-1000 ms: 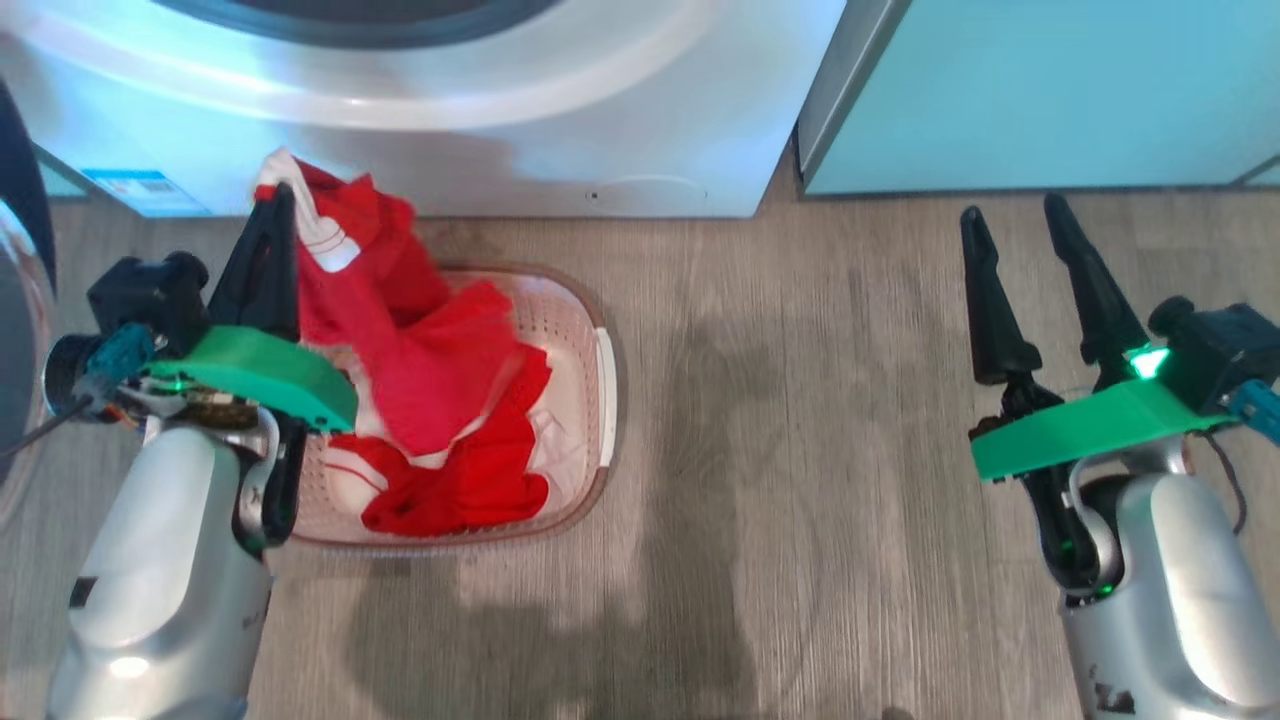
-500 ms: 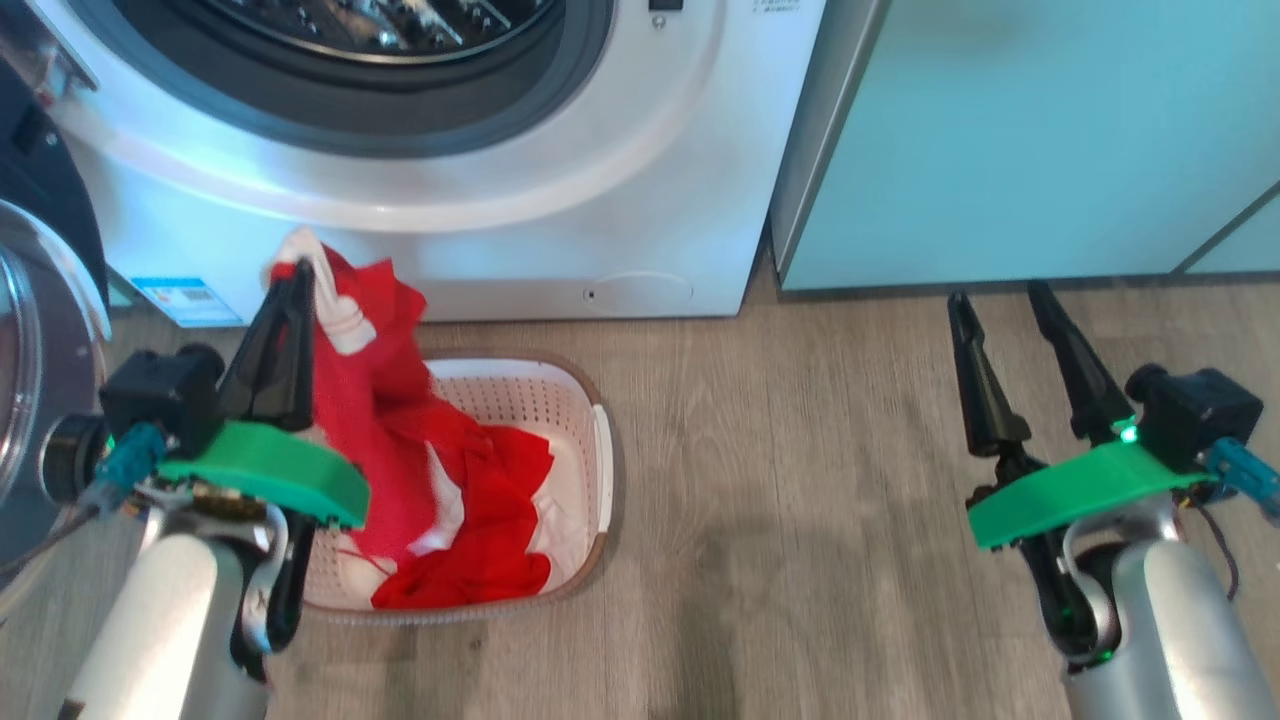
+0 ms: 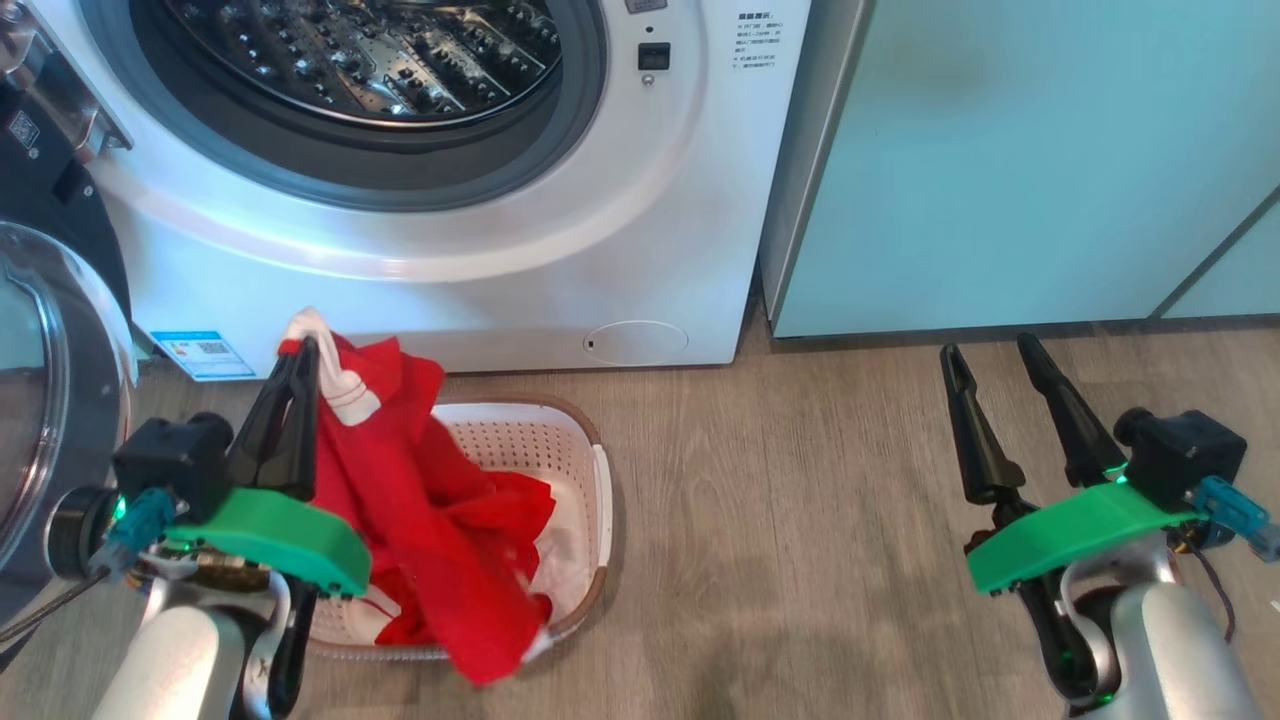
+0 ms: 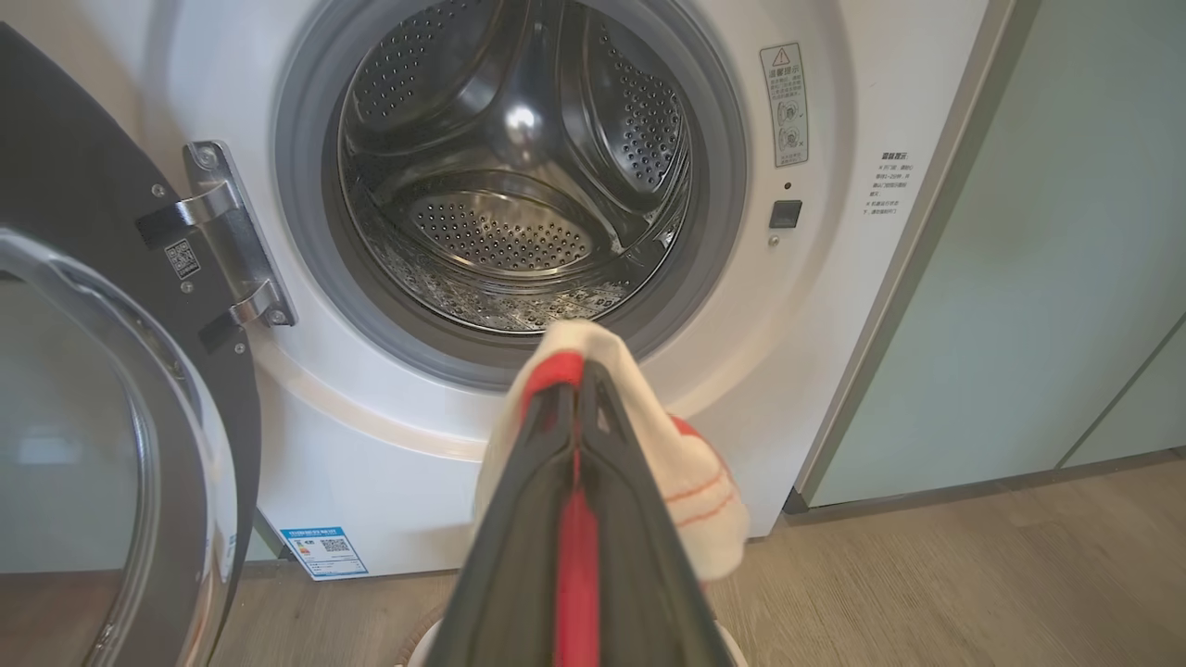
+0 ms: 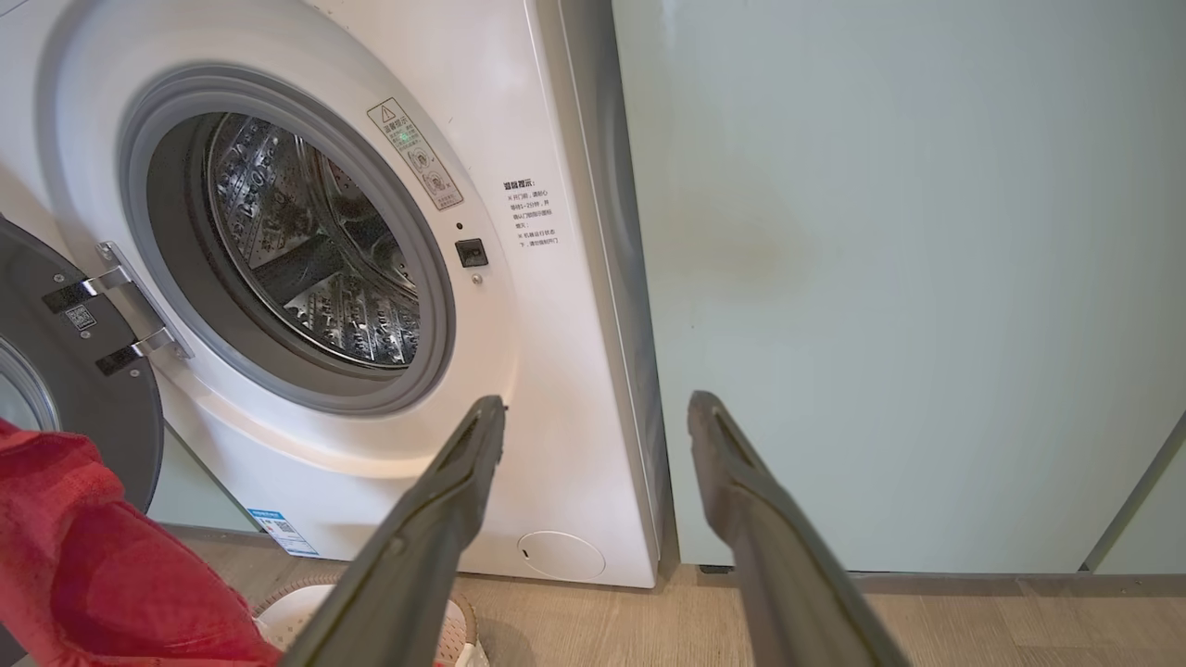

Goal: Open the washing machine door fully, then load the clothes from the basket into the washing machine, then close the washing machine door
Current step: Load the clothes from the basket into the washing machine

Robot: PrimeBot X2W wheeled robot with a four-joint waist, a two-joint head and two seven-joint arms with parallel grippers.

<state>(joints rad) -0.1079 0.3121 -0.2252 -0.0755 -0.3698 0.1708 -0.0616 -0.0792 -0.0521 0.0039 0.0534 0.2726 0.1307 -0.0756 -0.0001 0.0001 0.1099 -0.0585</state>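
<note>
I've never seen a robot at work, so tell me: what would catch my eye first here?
The bright red garment stands out most, pinched in the shut left gripper and hanging over the cream basket on the floor. Behind it gapes the washing machine's steel drum, its glass door swung open at the left.

Jaws of the left gripper (image 4: 579, 375) pinch the clothes (image 4: 695, 472) before the washing machine (image 4: 371, 482).

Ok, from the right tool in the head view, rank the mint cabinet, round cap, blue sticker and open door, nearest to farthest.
1. Mint cabinet, straight ahead of the right tool.
2. Round cap, low on the washer front, to the left.
3. Blue sticker, at the washer's lower left corner.
4. Washing machine door, swung open at far left.
</note>
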